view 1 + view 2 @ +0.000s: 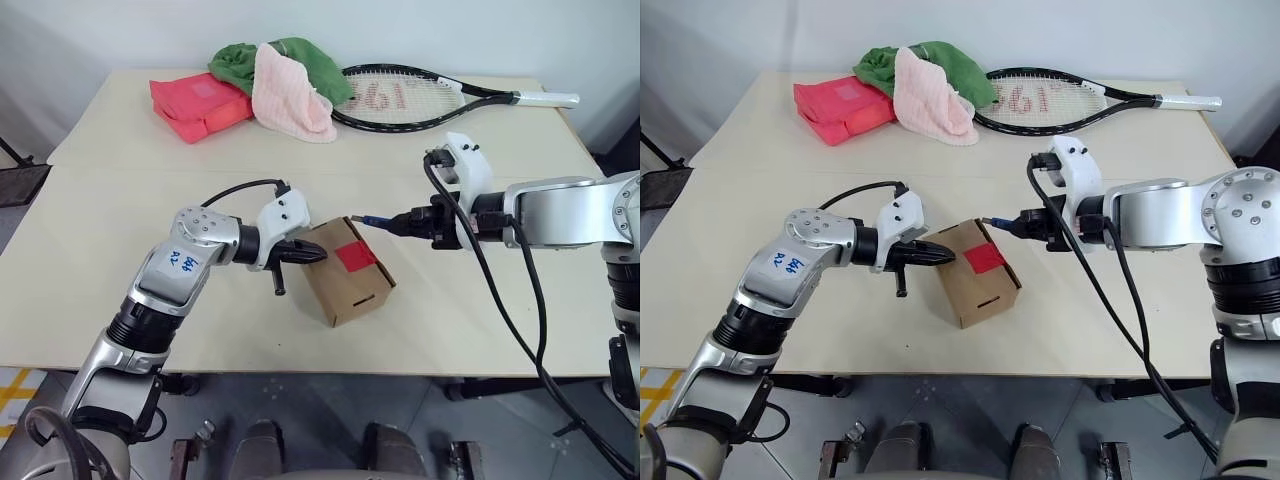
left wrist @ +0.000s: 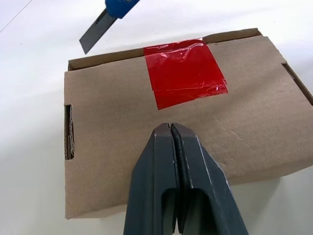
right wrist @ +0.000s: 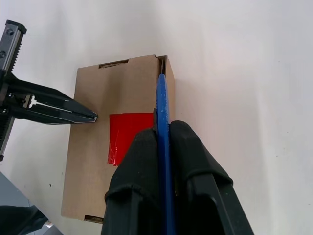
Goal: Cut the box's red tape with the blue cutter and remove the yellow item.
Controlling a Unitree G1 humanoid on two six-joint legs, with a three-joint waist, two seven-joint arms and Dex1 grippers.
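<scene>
So the left tool [image 1: 305,254] has its fingers pressed together, tips resting on the top of the box [image 1: 350,285] near the front of the surface [image 1: 120,250]. The red tape [image 1: 354,256] sits just beyond those tips. The right tool [image 1: 415,221] is clamped on the blue cutter [image 1: 373,220], blade at the box's far edge.

Racket strings [image 1: 400,97]: red stencilled marking, characters not legible | Left forearm sticker [image 1: 182,263]: blue handwritten marks, unreadable | Box [image 2: 122,147]: no print was legible
</scene>
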